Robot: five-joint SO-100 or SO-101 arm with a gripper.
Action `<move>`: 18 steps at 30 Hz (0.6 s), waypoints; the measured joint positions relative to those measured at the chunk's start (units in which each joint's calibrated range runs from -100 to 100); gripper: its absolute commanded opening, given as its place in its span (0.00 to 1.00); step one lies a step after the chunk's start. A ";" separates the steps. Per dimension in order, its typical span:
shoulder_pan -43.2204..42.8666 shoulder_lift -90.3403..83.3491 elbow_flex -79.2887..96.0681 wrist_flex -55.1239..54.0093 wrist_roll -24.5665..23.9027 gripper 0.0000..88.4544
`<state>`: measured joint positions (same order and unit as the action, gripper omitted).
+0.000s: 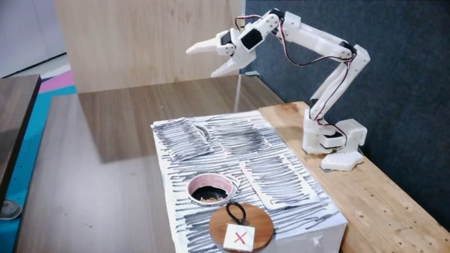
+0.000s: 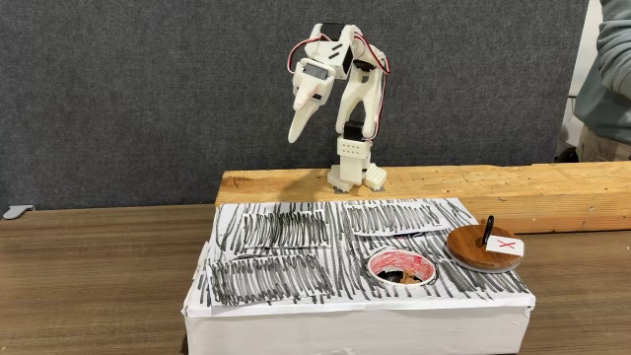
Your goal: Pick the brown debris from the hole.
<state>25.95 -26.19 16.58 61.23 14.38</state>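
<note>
Task not begun: brown debris (image 1: 205, 199) lies in the hole (image 1: 211, 187) near the box's front edge; gripper (image 1: 204, 60) hangs high above, jaws parted, empty

Tan debris (image 1: 207, 200) seemingly inside hole (image 1: 211, 183).

Fingers (image 1: 211, 60) parted, raised — brown debris (image 1: 205, 199), seemingly, inside hole (image 1: 211, 184)
</note>
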 measured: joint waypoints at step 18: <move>-30.44 -0.84 17.26 1.11 -14.15 0.22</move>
<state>-4.49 -27.03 33.84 62.34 0.23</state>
